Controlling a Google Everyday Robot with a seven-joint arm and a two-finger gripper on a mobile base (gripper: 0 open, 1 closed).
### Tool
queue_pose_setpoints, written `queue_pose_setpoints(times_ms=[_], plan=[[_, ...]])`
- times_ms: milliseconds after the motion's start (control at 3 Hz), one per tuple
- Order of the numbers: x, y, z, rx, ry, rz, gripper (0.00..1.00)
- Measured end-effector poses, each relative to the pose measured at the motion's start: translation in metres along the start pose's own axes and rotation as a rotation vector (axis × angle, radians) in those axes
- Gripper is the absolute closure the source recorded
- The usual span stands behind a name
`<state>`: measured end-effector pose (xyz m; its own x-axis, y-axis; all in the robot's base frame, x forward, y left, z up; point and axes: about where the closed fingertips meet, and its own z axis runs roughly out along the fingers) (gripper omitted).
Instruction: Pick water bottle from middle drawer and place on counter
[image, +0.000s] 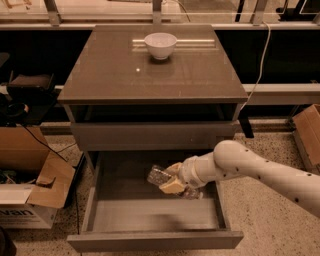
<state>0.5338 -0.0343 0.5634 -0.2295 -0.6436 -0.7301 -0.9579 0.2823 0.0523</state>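
The middle drawer (155, 240) is pulled wide open below the counter (115, 75). My gripper (171, 178) reaches into it from the right on a white arm. Its tan fingers (172, 187) are shut on the water bottle (158, 175), a clear plastic bottle that lies tilted across them, one end to the left and the other to the right of the fingers. The bottle is held well above the drawer floor, over the front half and a little right of the middle. Its label is hidden by the fingers.
A white bowl (160, 45) stands at the back middle of the counter. An open cardboard box (25, 200) sits on the floor at the left and another box (307, 127) at the right. A white cable (257, 75) hangs behind the cabinet's right side.
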Motion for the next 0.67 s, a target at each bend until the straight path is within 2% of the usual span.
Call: queue_pose_setpoints(times_ms=[333,667], plan=[[-0.045,0.008,-0.064,-0.011,-0.036,-0.104,1.0],[-0.091,-0.003,-0.122,0.034,-0.026,-0.201,1.0]])
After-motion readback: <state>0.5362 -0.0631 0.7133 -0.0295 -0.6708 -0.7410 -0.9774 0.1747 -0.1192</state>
